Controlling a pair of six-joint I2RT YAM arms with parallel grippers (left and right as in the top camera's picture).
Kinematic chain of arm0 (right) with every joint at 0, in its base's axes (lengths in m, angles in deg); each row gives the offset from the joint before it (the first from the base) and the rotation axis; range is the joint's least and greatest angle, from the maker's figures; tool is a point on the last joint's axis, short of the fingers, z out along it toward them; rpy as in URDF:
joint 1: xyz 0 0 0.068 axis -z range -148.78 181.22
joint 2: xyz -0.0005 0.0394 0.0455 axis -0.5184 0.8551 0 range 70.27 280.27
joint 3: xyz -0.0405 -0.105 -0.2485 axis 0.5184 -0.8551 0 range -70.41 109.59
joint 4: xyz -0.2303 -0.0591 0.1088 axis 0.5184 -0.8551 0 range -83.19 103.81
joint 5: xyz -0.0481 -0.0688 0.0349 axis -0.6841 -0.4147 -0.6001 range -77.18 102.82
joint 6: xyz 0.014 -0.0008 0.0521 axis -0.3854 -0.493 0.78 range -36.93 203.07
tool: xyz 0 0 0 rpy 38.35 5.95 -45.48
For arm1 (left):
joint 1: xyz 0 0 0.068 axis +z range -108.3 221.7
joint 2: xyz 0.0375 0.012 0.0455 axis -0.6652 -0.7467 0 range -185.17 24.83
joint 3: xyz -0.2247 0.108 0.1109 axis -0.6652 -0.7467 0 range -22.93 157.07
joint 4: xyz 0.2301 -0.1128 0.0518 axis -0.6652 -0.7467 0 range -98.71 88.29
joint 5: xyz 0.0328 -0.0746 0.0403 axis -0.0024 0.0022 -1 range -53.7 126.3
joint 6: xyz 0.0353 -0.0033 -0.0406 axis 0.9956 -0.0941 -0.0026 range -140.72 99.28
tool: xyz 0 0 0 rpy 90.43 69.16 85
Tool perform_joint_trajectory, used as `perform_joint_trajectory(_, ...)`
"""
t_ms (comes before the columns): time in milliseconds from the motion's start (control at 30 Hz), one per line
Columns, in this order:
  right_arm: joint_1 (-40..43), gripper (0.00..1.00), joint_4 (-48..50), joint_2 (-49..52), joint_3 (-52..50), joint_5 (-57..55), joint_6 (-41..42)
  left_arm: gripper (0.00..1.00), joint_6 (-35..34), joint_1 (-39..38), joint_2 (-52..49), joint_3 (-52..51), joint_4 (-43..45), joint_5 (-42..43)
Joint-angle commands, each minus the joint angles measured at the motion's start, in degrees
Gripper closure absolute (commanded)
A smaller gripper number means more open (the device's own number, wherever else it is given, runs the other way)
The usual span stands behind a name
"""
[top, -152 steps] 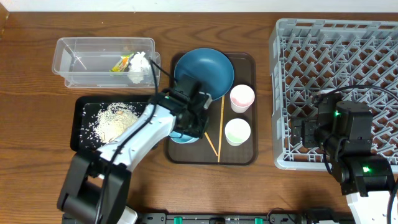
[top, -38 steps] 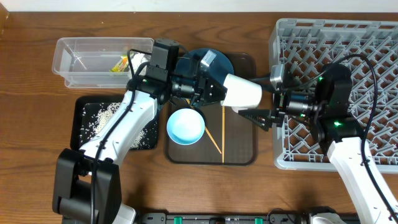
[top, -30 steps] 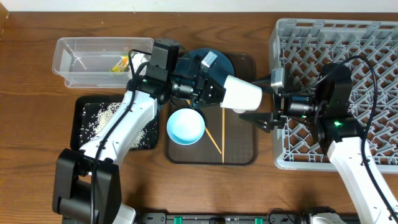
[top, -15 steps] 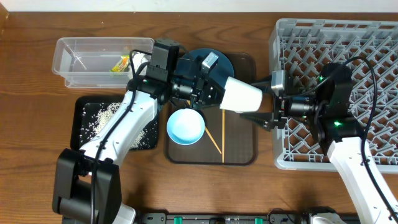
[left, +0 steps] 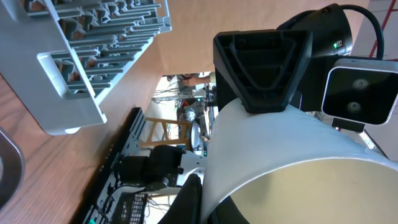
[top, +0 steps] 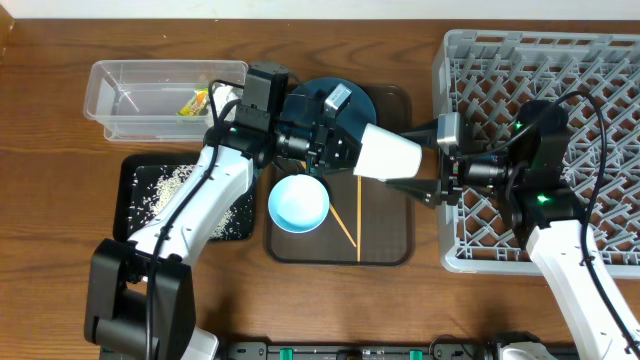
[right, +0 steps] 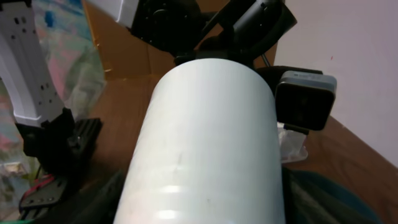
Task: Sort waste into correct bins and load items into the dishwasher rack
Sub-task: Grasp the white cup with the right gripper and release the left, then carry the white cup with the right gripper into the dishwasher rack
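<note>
**Reference.** Clock directions are read in the overhead view, with 12 o'clock at the far edge of the counter [top: 50, 200].

**Left gripper** [top: 347, 152]. The jaws are pressed together on the rim wall of the white cup [top: 390, 153]. The left wrist view shows the cup's inside at the bottom of the frame.

**White cup.** It is held in the air on its side above the brown tray [top: 385, 235]. The mouth faces 9 o'clock and the base faces 3 o'clock. It fills the lower middle of the right wrist view [right: 205, 143].

**Right gripper** [top: 405, 157]. It reaches in from 3 o'clock. The jaws are spread, with one finger on the 12 o'clock side of the cup's base end and the other on the 6 o'clock side. Whether the pads touch the cup cannot be told.

**Brown tray.**
- The dark blue plate [top: 352, 105] sits at its 12 o'clock end, partly hidden by the left arm.
- The white bowl [top: 298, 203] sits at its 9 o'clock side, pale blue inside facing up.
- The two chopsticks [top: 358, 215] lie just beside the bowl at its 3 o'clock.

**Bins.**
- The clear tub [top: 150, 100] stands at 10 o'clock from the tray. It holds the snack wrapper [top: 193, 101] and the tissue [top: 222, 95].
- The black tray [top: 135, 215] lies at the tub's 6 o'clock. It holds the rice scraps [top: 170, 185].

**Dishwasher rack** [top: 560, 70]. It stands at 3 o'clock from the brown tray.
</note>
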Motion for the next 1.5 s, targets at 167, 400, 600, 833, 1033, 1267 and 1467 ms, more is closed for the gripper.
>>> perform_joint_trajectory(167, -0.94, 0.36, 1.05, 0.28, 0.90, 3.50, -0.79, 0.94, -0.28, 0.13, -0.17, 0.31, 0.31, -0.52)
perform_joint_trajectory(400, -0.94, 0.40, 0.87, 0.28, 0.90, 3.41, -0.46, 0.93, 0.28, 0.13, -0.17, 0.31, 0.31, -0.57)
perform_joint_trajectory(600, -0.92, 0.41, 0.17, 0.28, 0.90, 1.42, 5.29, 0.75, 6.27, 0.33, -0.17, 0.28, 0.24, -1.07)
perform_joint_trajectory(833, -0.87, 0.67, -6.47, 0.28, 0.90, -9.73, 12.09, 0.56, 14.01, 3.48, -0.17, 0.24, -6.62, -12.15)
perform_joint_trajectory(1033, -0.46, 0.99, -11.23, 0.26, 0.90, -21.16, 13.44, 0.52, 23.76, 7.61, -0.07, 0.24, -23.67, -31.65)
perform_joint_trajectory(1267, 3.89, 0.99, -13.79, -0.13, 1.88, -31.04, 18.64, 0.53, 32.00, 13.97, 2.58, 0.24, -35.65, -37.97)
perform_joint_trajectory(1467, 11.61, 0.99, -28.61, -0.59, 11.30, -40.61, 21.18, 0.52, 33.44, 17.90, 9.01, 0.24, -39.74, -51.65)
